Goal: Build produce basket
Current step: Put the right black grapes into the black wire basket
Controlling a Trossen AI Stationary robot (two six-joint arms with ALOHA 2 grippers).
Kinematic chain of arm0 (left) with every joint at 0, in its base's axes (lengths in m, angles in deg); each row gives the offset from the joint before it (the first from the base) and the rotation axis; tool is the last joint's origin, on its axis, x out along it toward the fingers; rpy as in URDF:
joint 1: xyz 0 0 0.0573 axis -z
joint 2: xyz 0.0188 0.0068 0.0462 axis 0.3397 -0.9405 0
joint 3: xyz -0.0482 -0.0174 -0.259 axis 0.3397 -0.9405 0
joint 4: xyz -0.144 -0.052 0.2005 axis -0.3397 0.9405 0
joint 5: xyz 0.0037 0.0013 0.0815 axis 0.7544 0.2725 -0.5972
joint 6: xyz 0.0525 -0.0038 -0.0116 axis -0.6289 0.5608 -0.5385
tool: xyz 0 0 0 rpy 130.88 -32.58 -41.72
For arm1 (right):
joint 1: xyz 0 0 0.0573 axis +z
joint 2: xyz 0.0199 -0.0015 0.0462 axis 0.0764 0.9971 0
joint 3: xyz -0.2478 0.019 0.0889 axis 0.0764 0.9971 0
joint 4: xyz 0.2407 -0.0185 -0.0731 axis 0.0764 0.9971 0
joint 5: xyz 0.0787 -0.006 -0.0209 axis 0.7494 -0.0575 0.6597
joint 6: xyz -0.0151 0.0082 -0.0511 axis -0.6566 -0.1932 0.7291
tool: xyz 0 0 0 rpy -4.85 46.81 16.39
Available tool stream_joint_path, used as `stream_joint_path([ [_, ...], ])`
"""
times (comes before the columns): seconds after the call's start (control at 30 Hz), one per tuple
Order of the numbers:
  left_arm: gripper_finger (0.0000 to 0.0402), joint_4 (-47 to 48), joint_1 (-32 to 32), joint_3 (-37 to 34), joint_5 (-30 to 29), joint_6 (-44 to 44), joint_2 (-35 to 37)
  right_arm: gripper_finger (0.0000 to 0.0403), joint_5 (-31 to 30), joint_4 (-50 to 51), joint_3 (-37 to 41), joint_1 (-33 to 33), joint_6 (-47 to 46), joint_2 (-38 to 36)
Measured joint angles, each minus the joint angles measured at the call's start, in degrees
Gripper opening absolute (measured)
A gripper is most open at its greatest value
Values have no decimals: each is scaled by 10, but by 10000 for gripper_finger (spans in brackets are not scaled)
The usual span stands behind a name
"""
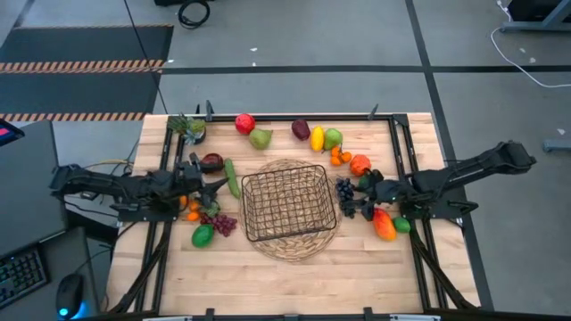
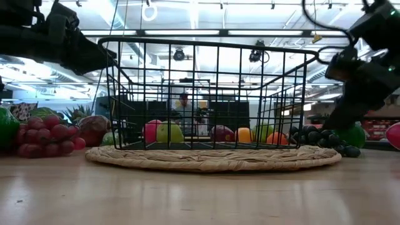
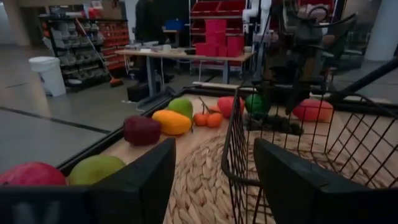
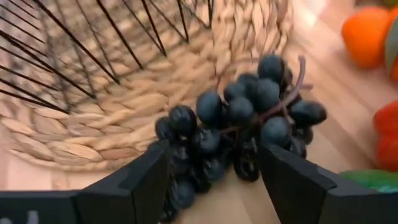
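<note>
The black wire basket (image 1: pixel 290 203) stands on a round woven mat (image 1: pixel 294 242) at the table's middle, with nothing in it. Produce lies around it: an apple (image 1: pixel 244 123), a pear (image 1: pixel 260 138), a plum (image 1: pixel 301 129) and a lemon (image 1: pixel 317 138) at the far side, a cucumber (image 1: pixel 232 176) and red grapes (image 1: pixel 220 224) on the left, and dark grapes (image 4: pixel 242 118) and a mango (image 1: pixel 384 225) on the right. My left gripper (image 3: pixel 214 149) is open and level, just left of the basket's left wall (image 3: pixel 235 143). My right gripper (image 4: pixel 214 158) is open and slants down over the dark grapes. My right gripper's open fingers (image 4: pixel 155 174) stand on either side of the near end of the dark grape bunch (image 4: pixel 186 146), coming at it from the table's right and slanting down. The bunch lies on the table against the mat's edge. Whether the fingers touch it I cannot tell.
A small potted plant (image 1: pixel 190 127) stands at the far left corner. Black frame rails (image 1: pixel 399 143) run along the table's sides and far edge. Oranges (image 1: pixel 341 156) and a green fruit (image 1: pixel 402 225) lie near my right arm. A person (image 2: pixel 183 103) shows in the room beyond the table.
</note>
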Motion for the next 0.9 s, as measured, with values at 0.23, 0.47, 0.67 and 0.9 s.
stream_joint_path([
  [0.23,221,-31,0,0,-1,13,-9,244,18,-102,-1,0,-3,112],
  [0.47,219,-33,0,0,0,24,-9,231,12,-151,-2,0,-19,184],
  [0.67,216,-33,0,0,0,27,-9,178,9,-169,-2,0,-21,206],
  [0.9,212,-33,0,0,0,29,-9,96,16,-177,0,0,-1,188],
])
